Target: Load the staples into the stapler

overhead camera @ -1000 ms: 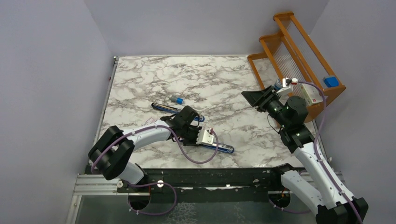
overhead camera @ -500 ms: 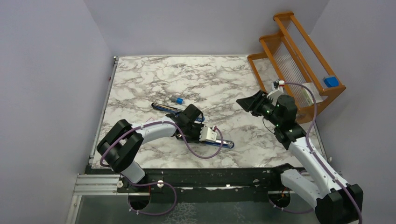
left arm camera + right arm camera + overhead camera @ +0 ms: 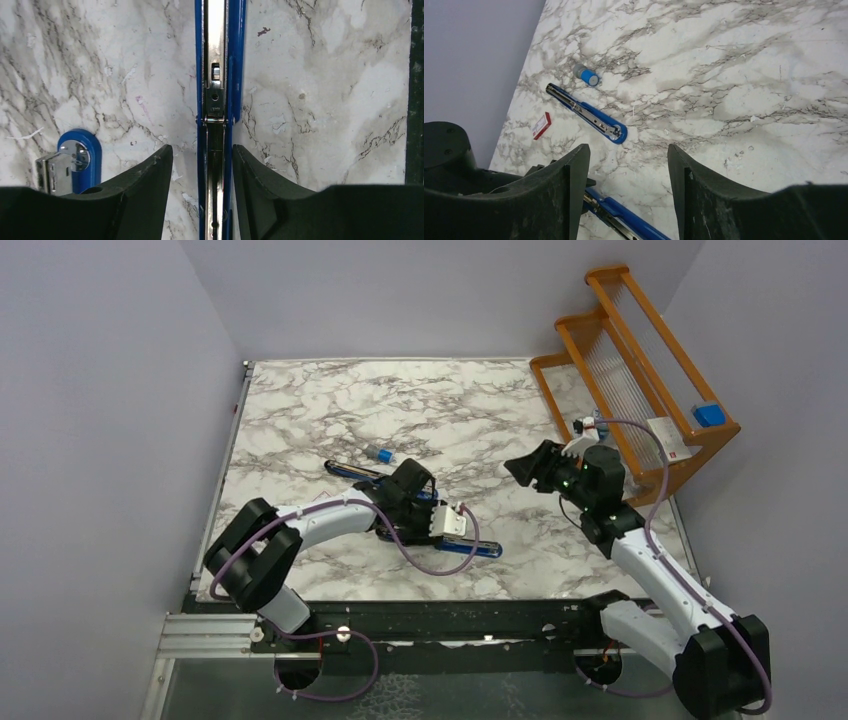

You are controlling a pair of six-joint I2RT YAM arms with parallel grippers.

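Mid-frame, left claw (image 3: 201, 148) loosely straddles the opened stapler (image 3: 216, 75) gripping nothing, right claw (image 3: 628, 150) wide open and empty, so I'd guess fetching the staples box (image 3: 542, 125) comes next.

Stapler (image 3: 216, 100): glossy blue shell, plastic or paint, can't tell. The inner channel is bright polished metal, mirror-like. Table (image 3: 325, 75): marble-pattern top, smooth, low sheen, small scuffs and specks. Left gripper fingers (image 3: 145, 190) and right gripper fingers (image 3: 559, 200): matt black plastic, slightly grainy, edges a bit rough. Staple box (image 3: 542, 125): looks like card, white with a red face. Cylinder (image 3: 586, 76): grey body, blue cap, looks plastic. Rack (image 3: 662, 320): orange-brown wood, varnished. Walls (image 3: 100, 440): flat matt lilac-grey.
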